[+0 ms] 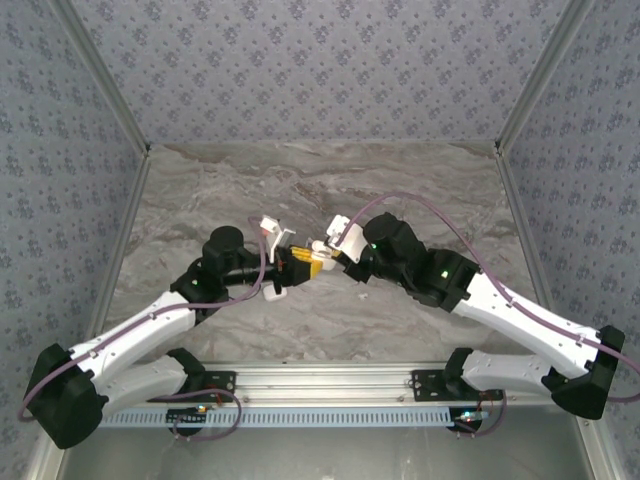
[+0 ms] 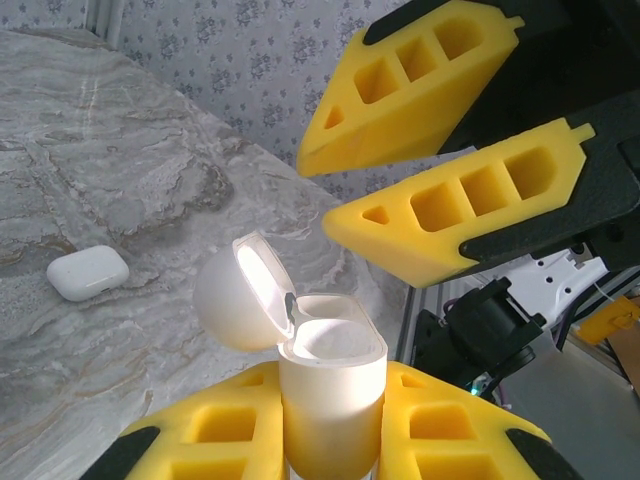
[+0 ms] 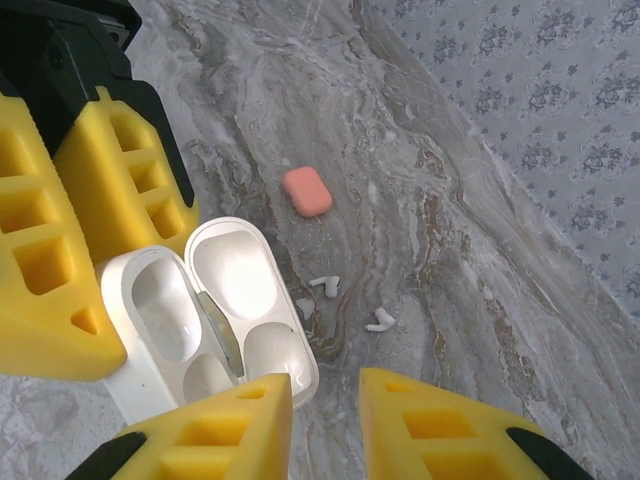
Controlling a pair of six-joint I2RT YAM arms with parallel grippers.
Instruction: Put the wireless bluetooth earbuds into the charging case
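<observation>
Left pincer (image 2: 332, 385) is clamped tight on the charging case (image 3: 160, 300). Its two yellow fingers (image 2: 220, 430) press against the case's sides, so the white body stands upright between them, held up off the desk (image 1: 330, 180). The lid (image 2: 235, 305) is swung fully back on its hinge, toward 9 o'clock in the left wrist camera, and the inside of the case lies open.

Right pincer (image 3: 325, 385) hangs near it, at about 1 o'clock from the case in that same camera. Its jaws are parted by a narrow gap with nothing between them. From overhead the two meet near the middle of the desk, tips close together, though I can't tell whether they touch.

The earbuds (image 3: 327, 285) lie loose on the marbled desk, below the raised case. In the right wrist camera two white stemmed ones sit near each other at about 3 o'clock from the open lid. A third white bit shows right at the lid's edge, too small to make out.

An orange-red case (image 3: 307, 191), closed, lies flat at 1 o'clock from the lid, apart from the earbuds. A white closed case (image 2: 88, 272) rests on the desk at 9 o'clock from the held one in the left wrist camera, well apart from it.
</observation>
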